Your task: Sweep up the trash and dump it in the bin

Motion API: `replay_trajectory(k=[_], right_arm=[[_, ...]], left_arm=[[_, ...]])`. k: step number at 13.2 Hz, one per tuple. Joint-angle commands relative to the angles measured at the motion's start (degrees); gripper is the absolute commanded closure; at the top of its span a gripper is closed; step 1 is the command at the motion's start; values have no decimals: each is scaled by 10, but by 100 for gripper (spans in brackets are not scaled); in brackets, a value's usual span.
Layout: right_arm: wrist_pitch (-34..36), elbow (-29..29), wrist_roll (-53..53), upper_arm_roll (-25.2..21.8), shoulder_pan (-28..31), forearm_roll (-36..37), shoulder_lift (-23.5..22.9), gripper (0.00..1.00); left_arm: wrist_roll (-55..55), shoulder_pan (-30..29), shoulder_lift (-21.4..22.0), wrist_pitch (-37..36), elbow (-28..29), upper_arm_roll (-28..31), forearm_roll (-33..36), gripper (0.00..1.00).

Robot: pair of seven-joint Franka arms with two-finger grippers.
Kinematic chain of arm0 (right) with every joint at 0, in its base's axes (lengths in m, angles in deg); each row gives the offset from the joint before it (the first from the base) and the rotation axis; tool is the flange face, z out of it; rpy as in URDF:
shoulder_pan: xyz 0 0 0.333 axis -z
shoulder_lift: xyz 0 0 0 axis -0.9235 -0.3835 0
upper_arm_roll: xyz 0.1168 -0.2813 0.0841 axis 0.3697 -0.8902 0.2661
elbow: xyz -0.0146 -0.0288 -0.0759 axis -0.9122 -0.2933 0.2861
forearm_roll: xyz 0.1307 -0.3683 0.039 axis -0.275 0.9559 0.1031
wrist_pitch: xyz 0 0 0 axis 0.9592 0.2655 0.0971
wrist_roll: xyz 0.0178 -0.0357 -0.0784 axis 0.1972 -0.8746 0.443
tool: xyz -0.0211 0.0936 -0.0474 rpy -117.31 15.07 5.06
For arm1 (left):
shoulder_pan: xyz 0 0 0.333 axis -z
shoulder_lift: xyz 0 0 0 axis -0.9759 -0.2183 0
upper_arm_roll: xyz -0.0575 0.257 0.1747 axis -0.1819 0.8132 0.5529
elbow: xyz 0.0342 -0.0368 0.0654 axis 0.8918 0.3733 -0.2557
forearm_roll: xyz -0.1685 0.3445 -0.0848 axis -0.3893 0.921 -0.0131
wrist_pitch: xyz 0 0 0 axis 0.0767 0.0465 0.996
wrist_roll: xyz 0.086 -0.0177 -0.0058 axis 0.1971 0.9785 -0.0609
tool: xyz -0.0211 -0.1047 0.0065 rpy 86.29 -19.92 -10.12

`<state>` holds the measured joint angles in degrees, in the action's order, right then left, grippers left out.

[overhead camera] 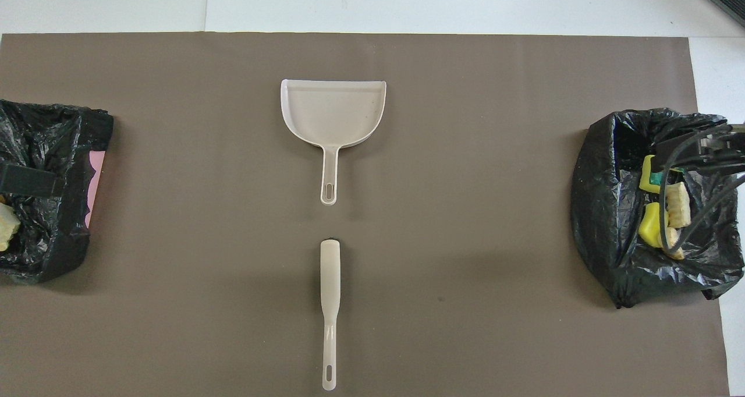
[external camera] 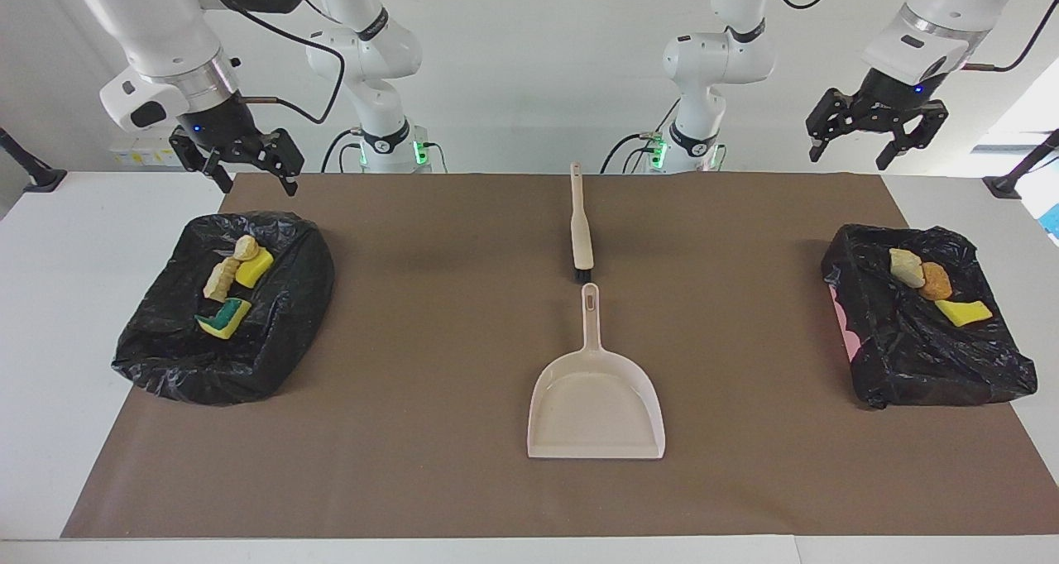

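Note:
The trash lies in two black-bagged bins. The bin (external camera: 165, 349) (overhead camera: 611, 211) at the right arm's end holds a beige chunk (external camera: 246, 247), a yellow sponge bit (external camera: 255, 268), a bread-like piece (external camera: 219, 281) and a green-topped sponge bit (external camera: 223, 317). The bin (external camera: 935, 365) (overhead camera: 52, 152) at the left arm's end holds a cream piece (external camera: 906, 266), a golden-brown piece (external camera: 936, 281) and a yellow sponge bit (external camera: 962, 311). The beige dustpan (external camera: 596, 399) (overhead camera: 332, 112) and brush (external camera: 582, 225) (overhead camera: 329, 304) lie mid-table, the brush nearer the robots. My right gripper (external camera: 258, 185) and left gripper (external camera: 850, 159) hang open and hold nothing, each raised by its own bin.
A brown mat (external camera: 414, 341) covers most of the white table. The dustpan's handle points at the brush head, with a small gap between them. Black stands (external camera: 33, 175) sit at the table's corners nearest the robots.

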<state>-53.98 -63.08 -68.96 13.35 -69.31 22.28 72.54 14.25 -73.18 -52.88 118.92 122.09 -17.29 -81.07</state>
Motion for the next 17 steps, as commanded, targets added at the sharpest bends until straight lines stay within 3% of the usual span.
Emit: replay_trajectory(k=[1, 17], right_arm=[[5, -11, -10, 5, 5, -5, 11, 0], [4, -11, -10, 5, 5, -5, 11, 0]], left_arm=[[-2, -10, -12, -18, -21, -7, -9, 0], [2, -12, 3, -17, -6, -9, -3, 0]])
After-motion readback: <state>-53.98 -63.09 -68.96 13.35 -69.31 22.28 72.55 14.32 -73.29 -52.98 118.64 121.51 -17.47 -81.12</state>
